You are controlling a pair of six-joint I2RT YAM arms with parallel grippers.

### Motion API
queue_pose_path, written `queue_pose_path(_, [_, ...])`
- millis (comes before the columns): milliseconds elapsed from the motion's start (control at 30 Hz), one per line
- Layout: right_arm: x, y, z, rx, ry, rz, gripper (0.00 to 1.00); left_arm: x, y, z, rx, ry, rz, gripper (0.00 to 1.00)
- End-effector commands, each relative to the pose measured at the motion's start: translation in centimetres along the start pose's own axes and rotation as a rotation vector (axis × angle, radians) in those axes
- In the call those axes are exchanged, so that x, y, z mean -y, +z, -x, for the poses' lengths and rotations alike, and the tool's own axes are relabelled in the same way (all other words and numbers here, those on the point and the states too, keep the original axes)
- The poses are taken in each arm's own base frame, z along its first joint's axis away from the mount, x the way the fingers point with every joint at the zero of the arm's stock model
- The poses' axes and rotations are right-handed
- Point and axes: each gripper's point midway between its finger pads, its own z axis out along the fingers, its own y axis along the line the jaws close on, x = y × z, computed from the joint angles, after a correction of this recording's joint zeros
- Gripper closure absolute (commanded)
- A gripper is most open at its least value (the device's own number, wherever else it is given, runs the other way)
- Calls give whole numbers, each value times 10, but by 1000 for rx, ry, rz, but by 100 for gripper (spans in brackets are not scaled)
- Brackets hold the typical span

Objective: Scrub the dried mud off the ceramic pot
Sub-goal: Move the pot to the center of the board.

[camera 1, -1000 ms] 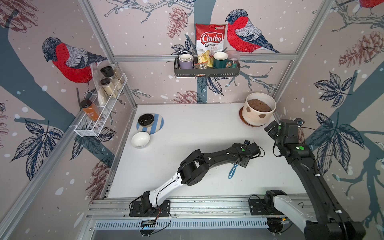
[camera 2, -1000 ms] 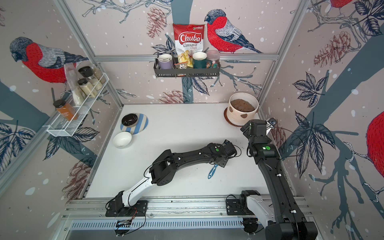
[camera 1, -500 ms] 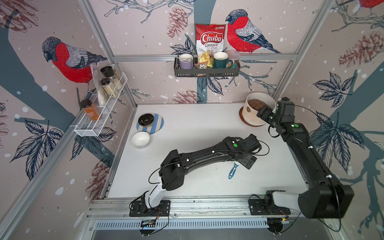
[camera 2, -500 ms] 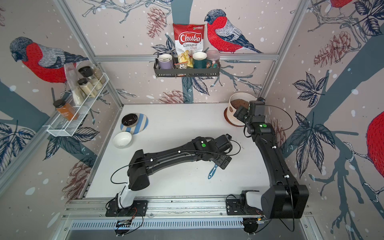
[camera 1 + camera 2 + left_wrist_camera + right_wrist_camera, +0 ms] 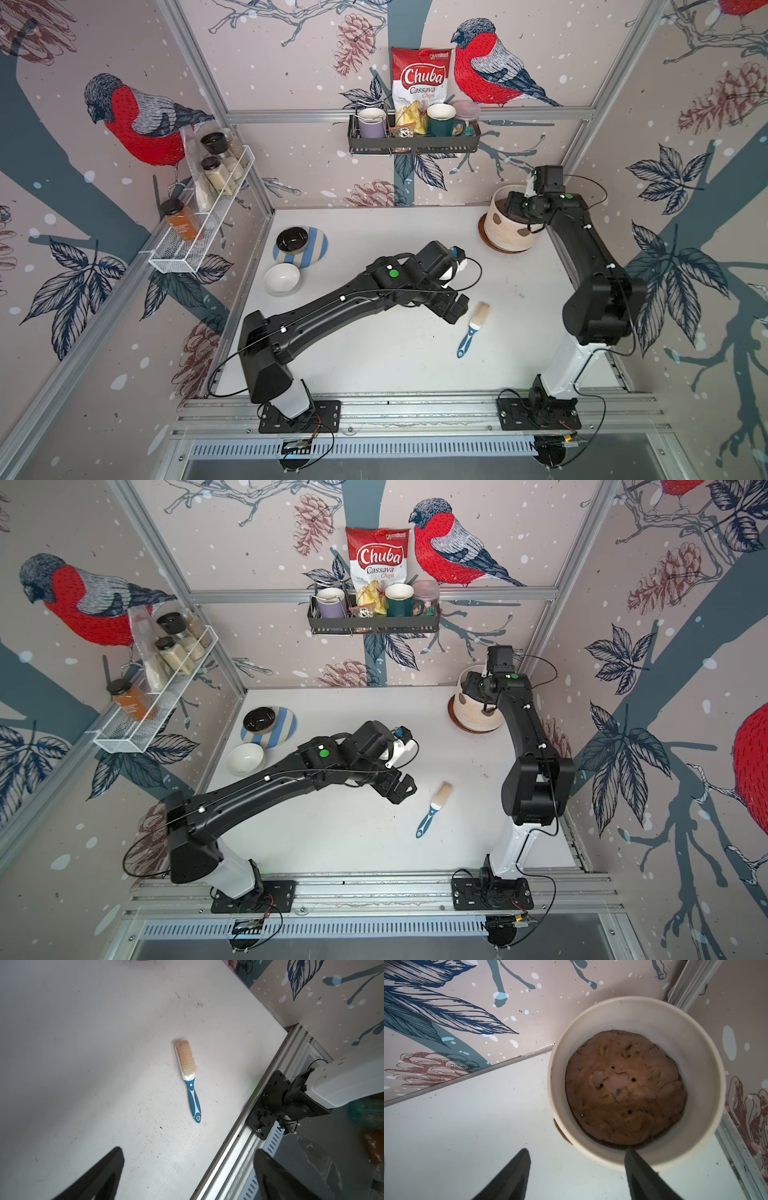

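The ceramic pot (image 5: 508, 232) is cream-white on a brown saucer and stands at the table's far right corner, with brown soil inside. Dried mud (image 5: 497, 218) shows as dark-brown patches on its outer wall; one patch of dried mud (image 5: 558, 1128) also peeks out below the pot's rim (image 5: 560, 1076). My right gripper (image 5: 514, 206) hangs over the pot's near rim, open: one finger over the rim's inner edge, the other outside over the table. A blue-handled brush (image 5: 473, 328) lies loose on the table. My left gripper (image 5: 455, 309) hovers high above the table near the brush (image 5: 188, 1070), open and empty.
A black bowl (image 5: 292, 240) sits on a striped plate (image 5: 316, 254) at the left, with a white bowl (image 5: 281, 279) in front of it. A wire rack (image 5: 199, 224) hangs on the left wall and a dark shelf (image 5: 411, 143) on the back wall. A metal rail (image 5: 239, 1147) edges the table's front.
My right arm has swung to the far corner, and its gripper now straddles the pot's rim with narrower jaws. My left gripper has opened wide and drawn back from the brush, which stays put.
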Motion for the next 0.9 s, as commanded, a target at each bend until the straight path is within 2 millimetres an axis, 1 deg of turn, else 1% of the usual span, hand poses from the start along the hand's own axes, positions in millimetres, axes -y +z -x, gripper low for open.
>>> queue_pose_path(0, [-10, 16, -4, -68, -44, 33, 28, -10, -16, 5, 76, -15, -31, 3])
queue_pose_path(133, [-20, 42, 2, -93, -47, 66, 28, -43, -39, -1, 87, -85, 14, 3])
queue_pose_path(200, [-18, 54, 7, -88, -46, 48, 28, -61, -50, -3, 92, -116, 57, 3])
queue_pose_path(267, [-18, 63, 11, -75, -61, 35, 28, -77, -59, -7, 88, -134, 110, 3])
queue_pose_path(333, [-18, 70, 15, -66, -60, 34, 31, -92, -67, -9, 95, -150, 152, 3])
queue_pose_path(433, [-18, 81, 13, -74, -50, 46, 38, -115, -71, -14, 120, -171, 181, 3])
queue_pose_path(533, [-19, 93, 3, -103, -43, 60, 41, -137, -67, -22, 133, -219, 198, 3])
queue_pose_path(633, [-21, 100, -6, -132, -34, 73, 43, -142, -61, -25, 134, -211, 199, 3])
queue_pose_path(700, [-21, 103, -9, -141, -29, 79, 50, -142, -59, -26, 132, -199, 195, 3])
queue_pose_path(800, [-22, 105, -12, -153, -22, 86, 64, -145, -59, -29, 139, -194, 209, 3])
queue_pose_path(867, [-23, 105, -15, -162, -25, 90, 68, -147, -58, -31, 144, -192, 216, 3])
